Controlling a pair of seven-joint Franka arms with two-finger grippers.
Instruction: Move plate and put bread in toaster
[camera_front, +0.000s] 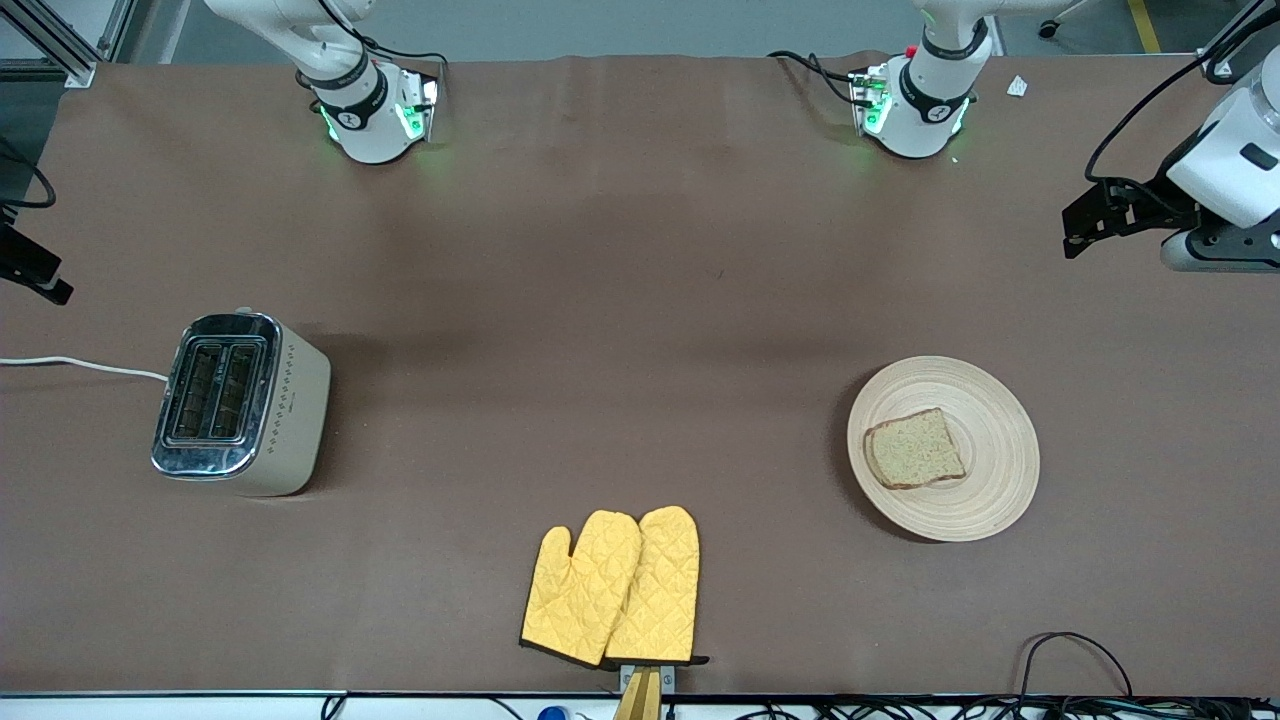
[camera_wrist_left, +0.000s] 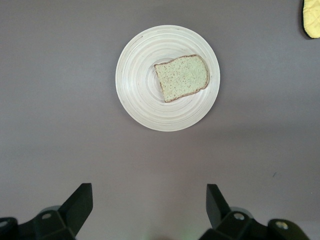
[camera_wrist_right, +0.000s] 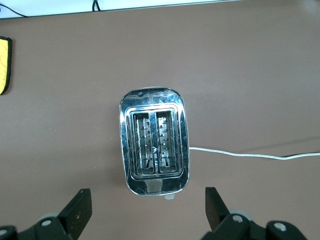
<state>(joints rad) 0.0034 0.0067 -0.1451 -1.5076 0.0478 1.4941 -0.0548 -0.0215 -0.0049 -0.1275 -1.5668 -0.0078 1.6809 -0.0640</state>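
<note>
The pale wooden plate (camera_front: 985, 500) lies toward the left arm's end of the table, with the speckled bread (camera_front: 914, 449) lying flat on it. The cream toaster (camera_front: 240, 400) stands toward the right arm's end, both slots empty. My left gripper (camera_wrist_left: 149, 192) is open and empty, high over the bare table beside the plate (camera_wrist_left: 140, 85) and bread (camera_wrist_left: 182, 77). My right gripper (camera_wrist_right: 147, 195) is open and empty, high over the table beside the toaster (camera_wrist_right: 154, 145). In the front view both arms' wrists show at the edges.
A pair of yellow oven mitts (camera_front: 615, 590) lies near the table edge closest to the front camera, between toaster and plate. The toaster's white cord (camera_front: 80, 364) runs off the right arm's end. Cables (camera_front: 1080, 660) lie at the near edge.
</note>
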